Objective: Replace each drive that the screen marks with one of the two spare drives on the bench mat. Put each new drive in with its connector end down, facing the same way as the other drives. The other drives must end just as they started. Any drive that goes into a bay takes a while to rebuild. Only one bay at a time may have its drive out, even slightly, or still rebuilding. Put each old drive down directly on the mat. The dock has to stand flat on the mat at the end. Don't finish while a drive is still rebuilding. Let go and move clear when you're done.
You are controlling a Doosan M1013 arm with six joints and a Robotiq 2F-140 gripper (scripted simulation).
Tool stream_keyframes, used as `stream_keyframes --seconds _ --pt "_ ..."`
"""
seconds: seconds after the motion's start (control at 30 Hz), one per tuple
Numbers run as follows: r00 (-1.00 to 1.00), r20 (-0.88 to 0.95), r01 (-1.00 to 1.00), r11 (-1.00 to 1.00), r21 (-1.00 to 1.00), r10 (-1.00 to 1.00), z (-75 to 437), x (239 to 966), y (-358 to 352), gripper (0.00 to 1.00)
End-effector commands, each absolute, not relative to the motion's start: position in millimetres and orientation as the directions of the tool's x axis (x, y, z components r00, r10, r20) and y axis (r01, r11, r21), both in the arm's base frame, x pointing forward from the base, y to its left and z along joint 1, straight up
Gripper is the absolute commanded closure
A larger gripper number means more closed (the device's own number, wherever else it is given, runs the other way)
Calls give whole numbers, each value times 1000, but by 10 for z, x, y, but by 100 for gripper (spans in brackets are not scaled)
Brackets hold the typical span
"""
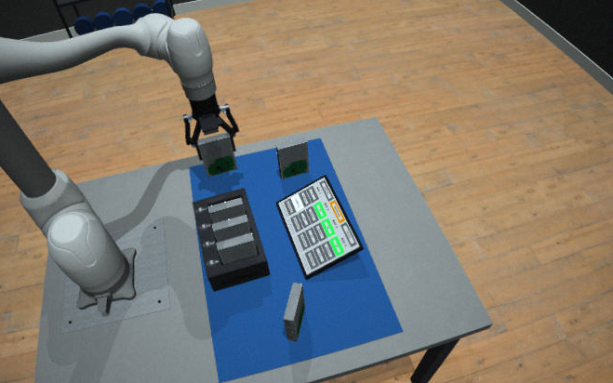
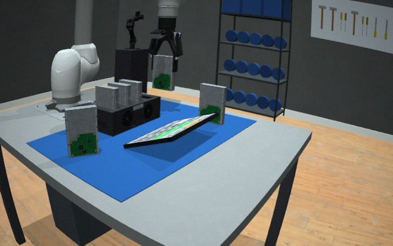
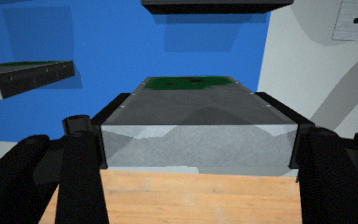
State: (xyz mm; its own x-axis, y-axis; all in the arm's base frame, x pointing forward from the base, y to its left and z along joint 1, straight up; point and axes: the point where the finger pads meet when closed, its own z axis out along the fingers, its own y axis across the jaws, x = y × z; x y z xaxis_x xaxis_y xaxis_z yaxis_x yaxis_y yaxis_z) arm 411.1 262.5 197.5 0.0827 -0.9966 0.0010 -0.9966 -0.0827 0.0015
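My gripper is shut on a grey drive. The drive hangs upright in the air at the mat's far end, beyond the dock, green board part lowest. The black dock holds three upright drives; its bay nearest the held drive is empty. One drive stands at the far end of the mat, another near the front. The screen shows three green tiles, one white tile and an orange box.
The tilted screen stands beside the dock, between the two standing drives. The grey table surrounds the mat. The arm's base is on the dock's other side. A shelf rack stands behind the table.
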Motion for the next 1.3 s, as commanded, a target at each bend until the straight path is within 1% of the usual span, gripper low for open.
stream_keyframes --seconds 0.0,0.47,0.93,1.27 --pt "83 0 -997 -83 0 -997 1937 4117 2629 90" --pt "83 0 -997 -83 0 -997 1549 4123 2627 90" --pt "83 0 -997 -83 0 -997 1357 4125 2626 90" --pt "83 0 -997 -83 0 -997 1311 4126 2626 90"
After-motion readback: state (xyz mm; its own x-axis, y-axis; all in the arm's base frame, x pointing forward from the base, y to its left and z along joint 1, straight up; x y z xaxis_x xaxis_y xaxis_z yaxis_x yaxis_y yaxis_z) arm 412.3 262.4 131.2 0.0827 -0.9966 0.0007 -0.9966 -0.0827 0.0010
